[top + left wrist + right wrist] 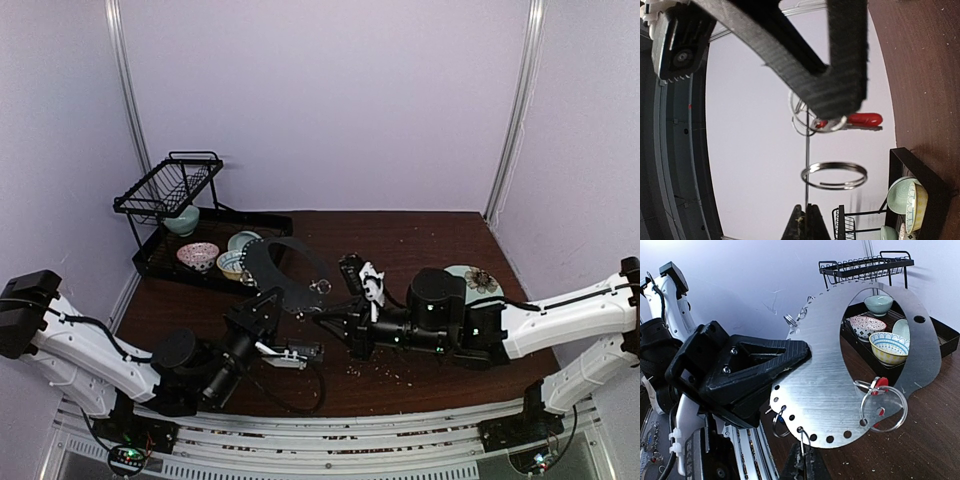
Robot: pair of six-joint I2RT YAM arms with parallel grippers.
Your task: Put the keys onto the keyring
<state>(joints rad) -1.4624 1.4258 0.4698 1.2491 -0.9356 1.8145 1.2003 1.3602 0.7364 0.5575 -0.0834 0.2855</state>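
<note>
Jaws on the left arm [90, 345] are shut tight on one side edge of the keyring [825, 380]. They hold it up off the counter [420, 240], standing on its edge. I think it is held this way so its flat face points at the other arm and the little holes along the rim are easy to reach. The jaws on the right arm [560, 320] are closed too, right at the bottom rim of the keyring. The right jaws seem to pinch a small wire ring [801, 439] that hangs from a hole there. That looks like a way to hold the small ring steady, or to pull it open, so a key can go on. The keyring is a flat, shiny grey oval with a big hole in the middle and a row of small round holes near its edge. A few thin wire loops hang from those holes. One key with a red tag [881, 383] looks hooked on at the side away from the left jaws, next to a bigger wire ring [835, 186]. I cannot pick out the other keys.
</note>
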